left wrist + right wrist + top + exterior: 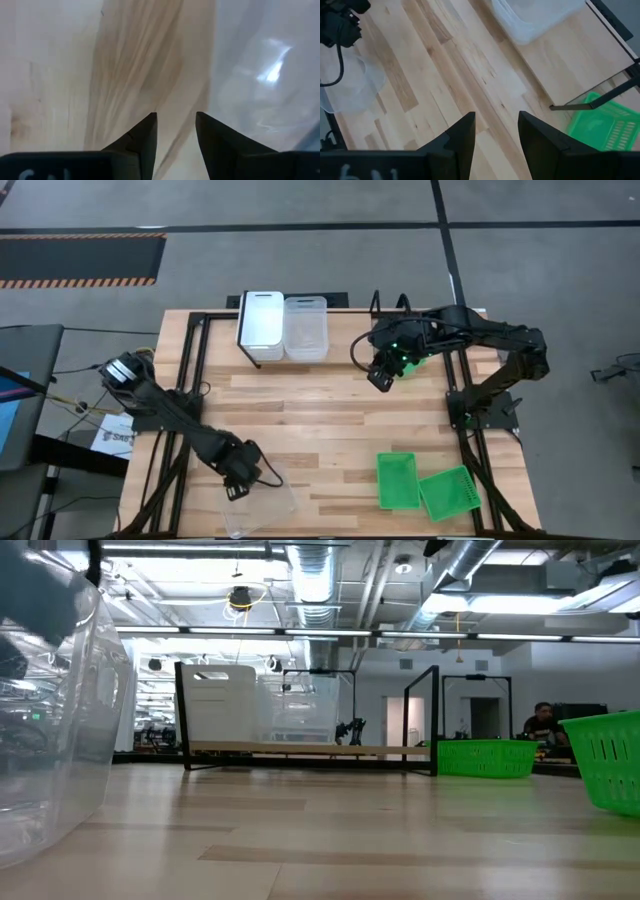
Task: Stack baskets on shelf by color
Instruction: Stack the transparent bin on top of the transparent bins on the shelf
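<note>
Clear basket [262, 507] beside left gripper [238, 485]

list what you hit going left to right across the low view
clear basket close to the camera → white basket on the shelf → clear basket beside it → green basket → green basket at the right edge

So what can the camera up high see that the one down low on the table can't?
Only the high view shows both arms: the left gripper at the clear basket near the front edge, and the right gripper hovering by the shelf. Only the low view shows the room behind, with a person sitting there. Both show the white basket on the shelf and two green baskets.
</note>
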